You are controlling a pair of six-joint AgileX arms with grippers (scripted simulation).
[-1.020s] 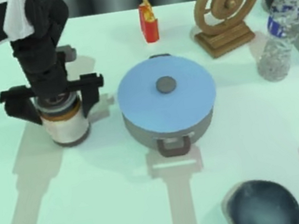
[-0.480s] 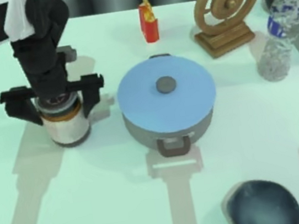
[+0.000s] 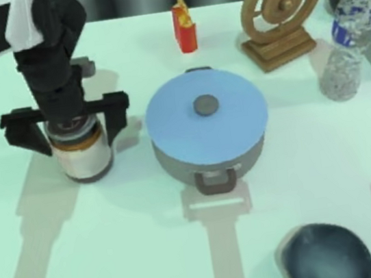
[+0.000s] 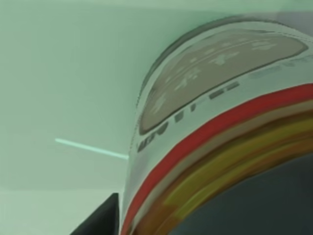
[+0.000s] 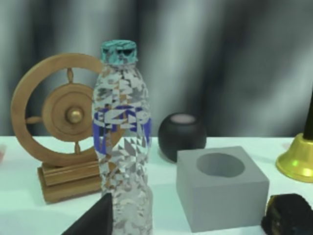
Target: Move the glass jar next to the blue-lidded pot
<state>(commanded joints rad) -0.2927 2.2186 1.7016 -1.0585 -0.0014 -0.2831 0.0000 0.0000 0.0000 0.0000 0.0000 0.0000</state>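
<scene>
Left of the pot (image 3: 208, 125), just beside it with a small gap, the jar (image 3: 83, 150) stands upright on the counter (image 3: 117, 245). Left hand (image 3: 65, 121) sits straight over jar, fingers down either side of the lid, gripping jar near the top. Left wrist view: jar label and orange band (image 4: 220, 161) fill frame, one dark fingertip (image 4: 100, 218) at edge. Pot has blue lid, grey knob, brown handle facing front. Behind pot: red fries carton (image 3: 185, 25). Behind-right of pot: wooden wheel ornament (image 3: 284, 7), then plastic bottle (image 3: 347, 37) further right. Front-right of pot: dark bowl (image 3: 326, 254). Right hand barely shows in top view; right wrist view shows bottle (image 5: 122, 142), wheel (image 5: 63, 122), grey block with hole (image 5: 222, 186), black sphere (image 5: 182, 134), brass bell (image 5: 298, 159). Right hand state: cannot tell.
</scene>
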